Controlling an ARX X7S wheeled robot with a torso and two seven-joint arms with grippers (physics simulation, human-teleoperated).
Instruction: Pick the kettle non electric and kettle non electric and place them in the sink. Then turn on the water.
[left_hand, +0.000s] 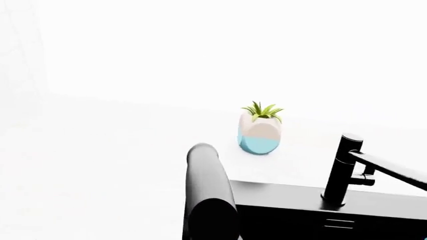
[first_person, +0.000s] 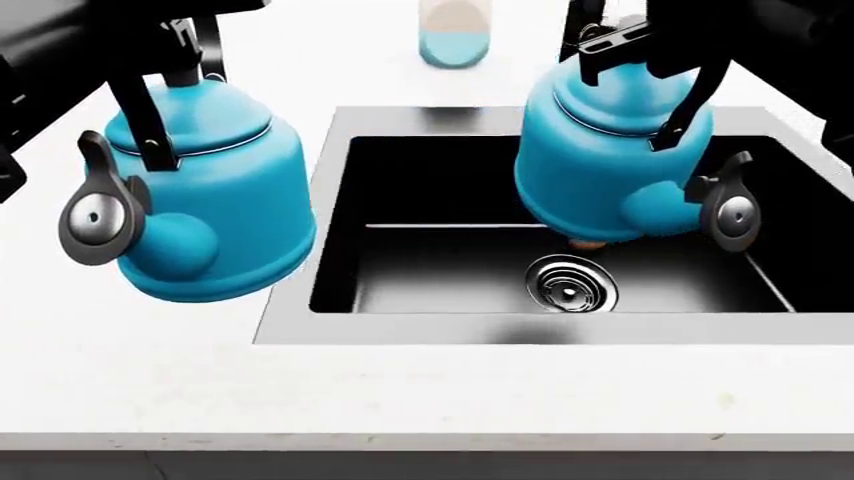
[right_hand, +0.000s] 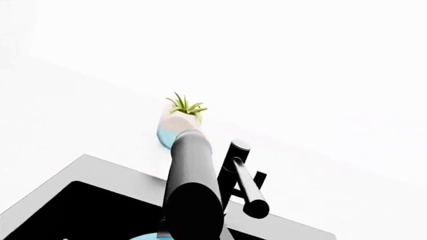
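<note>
In the head view I hold both turquoise kettles in the air by their black arched handles. My left gripper is shut on the handle of the left kettle. That kettle hangs over the counter by the sink's left rim. My right gripper is shut on the handle of the right kettle. That kettle hangs over the black basin, above the chrome drain. The held handle shows in the left wrist view and in the right wrist view. A sliver of turquoise kettle body also shows there.
A pale teal and beige plant pot stands on the white counter behind the sink, also in the left wrist view. The black faucet stands at the sink's back edge, and its spout reaches over the basin.
</note>
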